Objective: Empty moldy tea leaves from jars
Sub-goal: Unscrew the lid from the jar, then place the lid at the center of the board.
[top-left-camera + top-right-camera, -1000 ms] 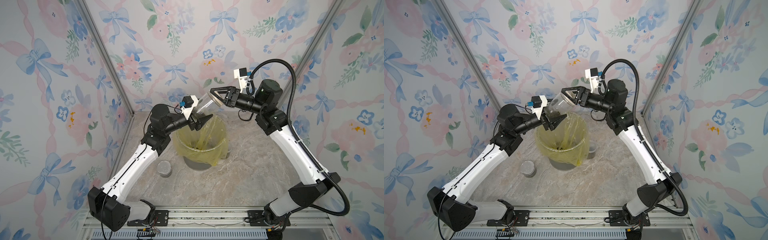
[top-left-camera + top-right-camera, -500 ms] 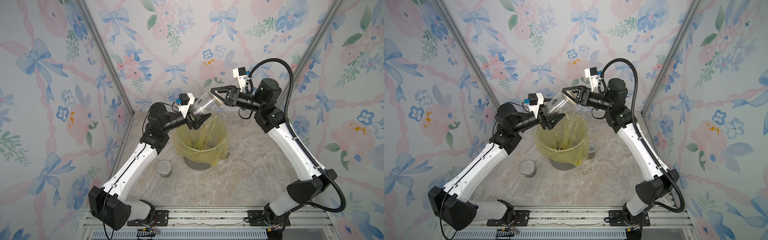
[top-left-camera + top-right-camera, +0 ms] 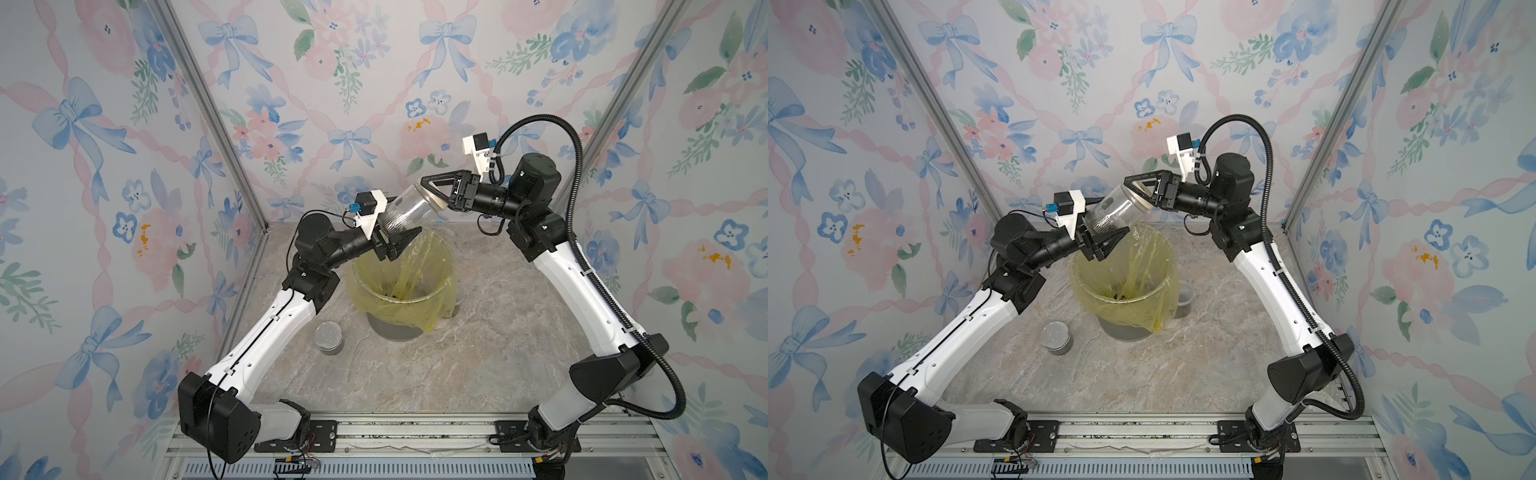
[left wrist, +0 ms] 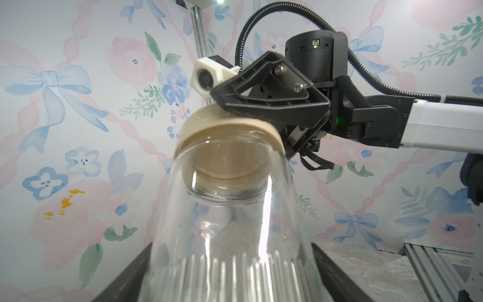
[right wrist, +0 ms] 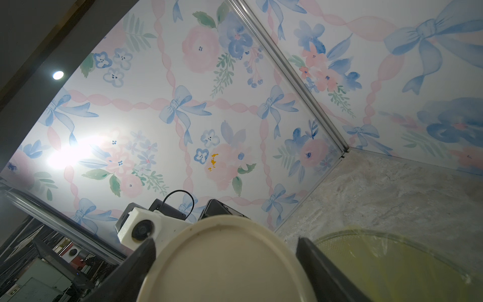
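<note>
Both top views show a clear ribbed glass jar [image 3: 405, 212] tilted above the round bin lined with a yellow plastic bag [image 3: 419, 309] — my left gripper [image 3: 397, 237] clamps its base, my right gripper [image 3: 432, 195] grips its flat tan round lid [image 3: 439, 203]. At the bag's bottom lie dark crumbly tea leaves [image 3: 1121, 296]. Two more small clear jars [image 3: 1055, 336] flank the bin — bare grey marble tabletop [image 3: 478, 353] lies open in front.

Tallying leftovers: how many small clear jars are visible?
3: ribbed clear jar held above the yellow-lined round bin; second jar on the table near the left arm; third jar half hidden behind it.
</note>
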You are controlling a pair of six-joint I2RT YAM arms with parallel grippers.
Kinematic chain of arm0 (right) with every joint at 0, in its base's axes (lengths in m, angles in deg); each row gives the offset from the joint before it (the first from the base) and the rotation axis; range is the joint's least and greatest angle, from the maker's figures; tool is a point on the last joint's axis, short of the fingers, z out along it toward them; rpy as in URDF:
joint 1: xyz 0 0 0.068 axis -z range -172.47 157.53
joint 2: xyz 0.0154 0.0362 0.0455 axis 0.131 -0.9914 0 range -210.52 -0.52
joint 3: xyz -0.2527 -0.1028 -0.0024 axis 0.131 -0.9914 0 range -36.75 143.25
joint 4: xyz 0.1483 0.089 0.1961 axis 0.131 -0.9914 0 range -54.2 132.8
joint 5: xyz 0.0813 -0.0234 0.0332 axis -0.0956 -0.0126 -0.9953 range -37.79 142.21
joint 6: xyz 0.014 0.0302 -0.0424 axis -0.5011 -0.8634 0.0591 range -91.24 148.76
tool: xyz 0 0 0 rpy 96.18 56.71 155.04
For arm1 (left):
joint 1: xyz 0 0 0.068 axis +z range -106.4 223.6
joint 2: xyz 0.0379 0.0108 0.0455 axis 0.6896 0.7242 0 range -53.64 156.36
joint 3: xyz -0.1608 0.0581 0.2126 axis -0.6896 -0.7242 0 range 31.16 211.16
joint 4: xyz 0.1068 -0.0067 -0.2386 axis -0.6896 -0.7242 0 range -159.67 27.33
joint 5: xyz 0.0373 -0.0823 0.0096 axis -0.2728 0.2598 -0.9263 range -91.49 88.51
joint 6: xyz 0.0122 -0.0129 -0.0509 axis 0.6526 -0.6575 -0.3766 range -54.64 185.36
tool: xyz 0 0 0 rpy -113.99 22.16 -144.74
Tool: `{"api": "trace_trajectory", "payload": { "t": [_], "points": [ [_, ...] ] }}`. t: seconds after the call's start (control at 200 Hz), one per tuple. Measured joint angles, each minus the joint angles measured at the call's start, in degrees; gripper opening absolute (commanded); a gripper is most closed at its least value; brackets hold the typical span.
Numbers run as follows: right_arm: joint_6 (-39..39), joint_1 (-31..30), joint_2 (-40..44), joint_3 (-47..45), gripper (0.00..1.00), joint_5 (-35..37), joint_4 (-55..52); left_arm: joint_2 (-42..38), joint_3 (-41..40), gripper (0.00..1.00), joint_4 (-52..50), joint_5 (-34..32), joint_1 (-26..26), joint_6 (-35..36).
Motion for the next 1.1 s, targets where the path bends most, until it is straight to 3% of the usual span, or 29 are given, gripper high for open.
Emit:
{"api": "trace_trajectory", "payload": {
  "t": [0.695, 1.1],
  "points": [
    [2.51, 3.32, -1.20, 5.46, 0.57, 4.11, -0.31, -1.73, -4.72, 0.07, 2.93, 1.20, -0.11, -0.17],
    [12.46, 10.69, 16.74, -16.37, 0.57, 11.30, -7.19, -6.91, -8.70, 0.07, 2.27, -2.78, 0.28, 0.09]
  ]
}}
